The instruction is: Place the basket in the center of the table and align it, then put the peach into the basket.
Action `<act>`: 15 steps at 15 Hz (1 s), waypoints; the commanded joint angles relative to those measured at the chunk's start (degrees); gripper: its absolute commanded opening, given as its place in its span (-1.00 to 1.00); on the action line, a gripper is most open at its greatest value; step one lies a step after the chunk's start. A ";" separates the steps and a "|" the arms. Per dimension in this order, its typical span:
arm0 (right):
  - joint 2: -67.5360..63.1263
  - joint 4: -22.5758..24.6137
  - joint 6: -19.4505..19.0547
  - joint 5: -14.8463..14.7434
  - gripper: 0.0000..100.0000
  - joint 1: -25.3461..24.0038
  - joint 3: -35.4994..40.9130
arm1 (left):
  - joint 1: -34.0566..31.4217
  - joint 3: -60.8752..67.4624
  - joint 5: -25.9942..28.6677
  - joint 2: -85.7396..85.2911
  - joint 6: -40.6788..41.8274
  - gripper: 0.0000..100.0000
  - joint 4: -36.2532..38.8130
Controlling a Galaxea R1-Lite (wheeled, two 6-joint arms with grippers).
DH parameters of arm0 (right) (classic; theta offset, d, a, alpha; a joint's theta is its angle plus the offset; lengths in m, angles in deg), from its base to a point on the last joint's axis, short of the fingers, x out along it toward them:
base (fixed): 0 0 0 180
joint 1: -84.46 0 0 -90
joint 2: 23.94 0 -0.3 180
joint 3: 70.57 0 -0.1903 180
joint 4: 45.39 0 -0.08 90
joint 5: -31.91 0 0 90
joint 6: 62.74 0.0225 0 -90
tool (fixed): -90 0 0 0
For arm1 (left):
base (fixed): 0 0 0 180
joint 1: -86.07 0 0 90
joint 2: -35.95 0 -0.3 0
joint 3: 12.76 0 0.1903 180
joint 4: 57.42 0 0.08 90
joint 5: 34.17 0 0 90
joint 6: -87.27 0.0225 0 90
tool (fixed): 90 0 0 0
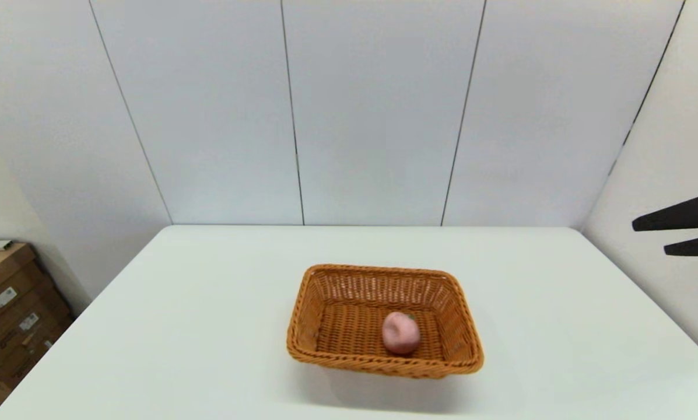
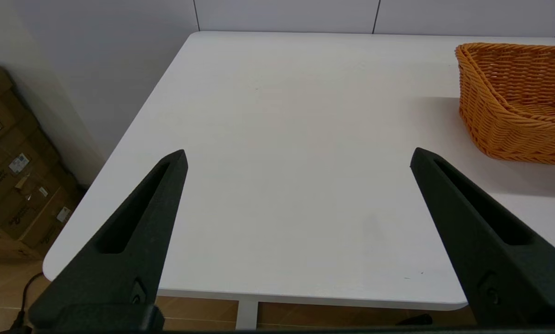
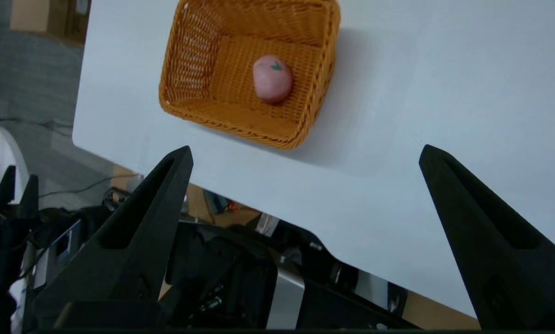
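Note:
The orange-brown wicker basket (image 1: pixel 383 319) sits near the middle of the white table (image 1: pixel 209 326), slightly toward its front. The pale-pink peach (image 1: pixel 400 332) lies inside it on the woven floor, right of center. In the right wrist view the basket (image 3: pixel 203 60) and the peach (image 3: pixel 271 79) show from high above. My right gripper (image 1: pixel 652 236) hangs open in the air at the far right, well away from the basket; it appears wide apart in its own view (image 3: pixel 305 153). My left gripper (image 2: pixel 298 155) is open over the table's left front part, with the basket (image 2: pixel 504 125) off to its side.
Cardboard boxes (image 1: pixel 10 303) are stacked on the floor left of the table. Grey wall panels stand behind the table's far edge. The right wrist view shows the robot's base and cables (image 3: pixel 240 273) below the table's front edge.

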 commanded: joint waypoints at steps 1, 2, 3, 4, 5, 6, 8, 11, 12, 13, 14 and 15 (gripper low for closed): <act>1.85 -0.59 0.09 0.21 1.00 0.39 0.21 | 0.00 0.00 -0.03 -0.01 -0.02 1.00 -0.05; 2.38 -0.59 0.09 0.03 1.00 0.48 0.74 | 0.00 0.00 -0.03 -0.01 -0.02 1.00 -0.05; 3.17 -0.95 0.00 -0.15 1.00 0.56 1.00 | 0.00 0.00 -0.03 -0.01 -0.02 1.00 -0.05; 3.69 -1.12 0.00 -0.94 1.00 0.74 1.18 | 0.00 0.00 -0.03 -0.01 -0.02 1.00 -0.05; 6.33 -0.86 0.00 -2.43 1.00 0.74 2.49 | 0.00 0.00 -0.03 -0.01 -0.11 1.00 -0.05; 9.76 -0.59 0.00 -2.87 1.00 -0.14 4.43 | 0.00 0.00 -0.03 -0.01 -0.11 1.00 -0.05; 17.93 -0.68 1.76 -7.26 1.00 -6.73 9.00 | 0.00 0.00 -0.03 -0.01 -0.11 1.00 -0.05; 28.22 1.78 9.50 -13.59 1.00 -17.63 14.27 | 0.00 0.00 -0.03 -0.01 -0.02 1.00 -0.05; 32.00 4.59 12.40 -15.61 1.00 -19.65 16.56 | 0.00 0.00 -0.03 -0.01 -0.02 1.00 -0.05; 35.95 7.14 13.10 -18.69 1.00 -20.00 19.63 | 0.00 0.00 -0.03 -0.01 -0.11 1.00 -0.05; 41.58 10.30 13.01 -22.21 1.00 -19.12 24.20 | 0.00 0.00 -0.03 -0.01 -0.11 1.00 -0.05; 45.88 13.20 12.75 -25.28 1.00 -18.33 28.42 | 0.00 0.00 -0.03 -0.01 -0.11 1.00 -0.05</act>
